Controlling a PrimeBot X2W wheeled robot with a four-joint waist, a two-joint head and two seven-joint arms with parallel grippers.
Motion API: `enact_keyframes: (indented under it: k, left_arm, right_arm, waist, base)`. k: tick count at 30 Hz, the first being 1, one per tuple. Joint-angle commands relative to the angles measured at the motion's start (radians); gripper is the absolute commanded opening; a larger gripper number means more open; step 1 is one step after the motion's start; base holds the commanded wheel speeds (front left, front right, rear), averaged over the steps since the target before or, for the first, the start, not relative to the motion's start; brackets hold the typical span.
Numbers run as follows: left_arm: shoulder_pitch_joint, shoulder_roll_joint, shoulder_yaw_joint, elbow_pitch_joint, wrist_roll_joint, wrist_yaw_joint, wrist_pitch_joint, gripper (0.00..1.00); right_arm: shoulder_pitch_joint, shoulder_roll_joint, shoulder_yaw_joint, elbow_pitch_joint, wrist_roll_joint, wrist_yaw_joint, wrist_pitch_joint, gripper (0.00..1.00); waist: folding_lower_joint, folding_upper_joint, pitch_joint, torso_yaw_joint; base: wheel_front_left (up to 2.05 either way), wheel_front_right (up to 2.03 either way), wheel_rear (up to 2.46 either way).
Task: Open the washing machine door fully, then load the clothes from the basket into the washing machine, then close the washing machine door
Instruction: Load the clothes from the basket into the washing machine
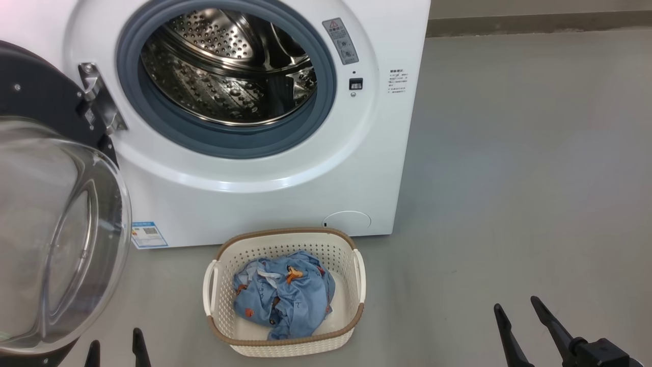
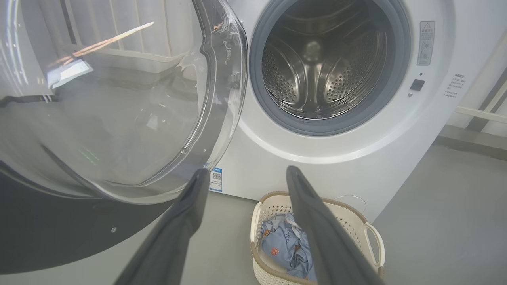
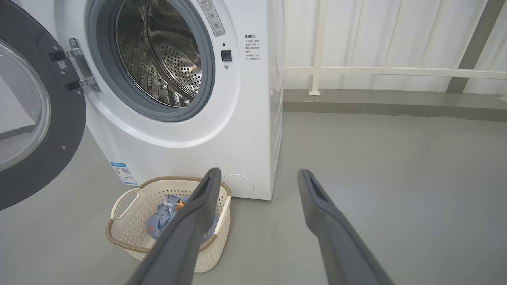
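The white washing machine (image 1: 265,204) stands ahead with its steel drum bare. Its door (image 1: 56,234) is swung wide to the left, glass bowl bulging toward me; the door (image 2: 111,99) looms close in the left wrist view. On the floor in front sits the cream basket (image 1: 351,306) holding the light blue clothes (image 1: 285,295). My left gripper (image 1: 114,344) is open, low at the bottom left, beside the door's lower edge. My right gripper (image 1: 517,308) is open over the floor right of the basket. Both hold nothing.
Grey floor (image 1: 509,178) spreads to the right of the machine. A white railing (image 3: 376,71) and a low kerb (image 3: 396,103) run along the back wall. The open door takes up the room at the left.
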Motion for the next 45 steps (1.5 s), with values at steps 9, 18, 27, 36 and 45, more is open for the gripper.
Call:
enact_keyframes:
  k: [9, 18, 27, 36, 45]
  left_arm:
    - [-0.003, 0.01, 0.02, -0.006, -0.006, -0.028, -0.005, 1.0]
    - [-0.005, 0.01, 0.025, 0.004, 0.002, -0.043, -0.005, 1.0]
    - [-0.017, 0.01, 0.019, 0.002, 0.014, -0.034, -0.005, 1.0]
    - [-0.017, 0.01, 0.009, -0.001, 0.017, -0.026, -0.005, 1.0]
    - [-0.007, 0.01, -0.018, -0.03, 0.035, -0.02, -0.005, 1.0]
  right_arm:
    - [-0.012, -0.022, 0.018, -0.019, -0.005, 0.003, -0.012, 1.0]
    - [-0.014, -0.018, 0.022, -0.017, -0.002, 0.003, -0.012, 1.0]
    - [-0.017, -0.014, 0.016, -0.017, 0.001, 0.003, -0.012, 1.0]
    - [-0.016, -0.008, 0.014, -0.018, 0.001, 0.003, -0.012, 1.0]
    - [-0.02, -0.005, 0.016, -0.019, 0.004, 0.003, -0.012, 1.0]
  waist:
    - [0.0, 0.0, 0.001, -0.001]
    - [0.0, 0.0, 0.012, -0.009]
    - [0.0, 0.0, 0.019, -0.012]
    - [0.0, 0.0, 0.022, -0.008]
    - [0.0, 0.0, 0.04, -0.012]
  base:
    - [0.1, -0.1, 0.0]
    - [1.08, -1.25, 0.18]
    - [1.74, -1.84, 0.1]
    - [0.68, -0.68, 0.0]
    - [0.0, 0.0, 0.0]
